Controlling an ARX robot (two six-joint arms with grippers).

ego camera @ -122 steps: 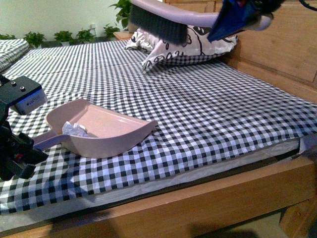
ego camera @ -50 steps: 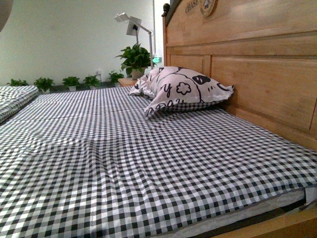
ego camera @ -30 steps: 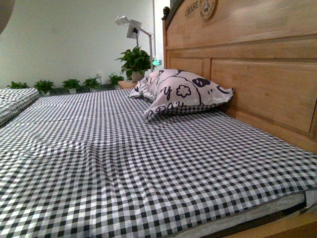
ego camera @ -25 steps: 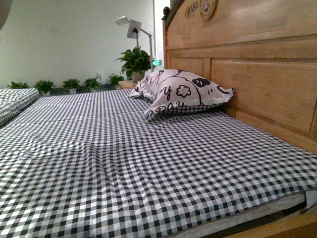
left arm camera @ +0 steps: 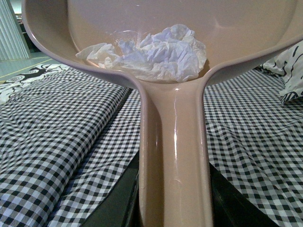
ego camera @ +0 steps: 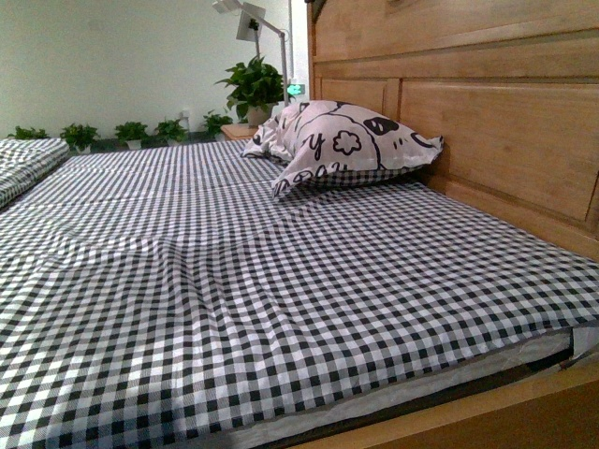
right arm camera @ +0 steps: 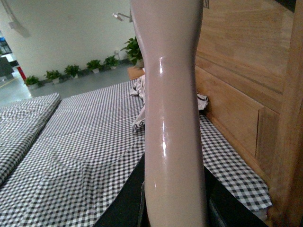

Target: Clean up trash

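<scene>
In the left wrist view the trash [left arm camera: 151,53], a crumpled wad of white paper, lies inside the pan of the pink dustpan [left arm camera: 173,156]. My left gripper [left arm camera: 173,208] is shut on the dustpan's long handle, held above the checked bed. In the right wrist view my right gripper [right arm camera: 173,208] is shut on the pale handle of the brush [right arm camera: 173,118], which rises out of the frame; its bristles are out of view. Neither arm, the dustpan nor the brush shows in the front view.
The bed's black-and-white checked sheet [ego camera: 243,271] fills the front view. A patterned pillow [ego camera: 346,140] leans against the wooden headboard [ego camera: 496,112]. Potted plants [ego camera: 253,89] and a lamp stand behind. A second checked bed [ego camera: 23,164] lies at far left.
The dustpan with the paper in it and the brush overhead had already left the front view 2.5 s ago. The front camera has since tipped slightly downward.
</scene>
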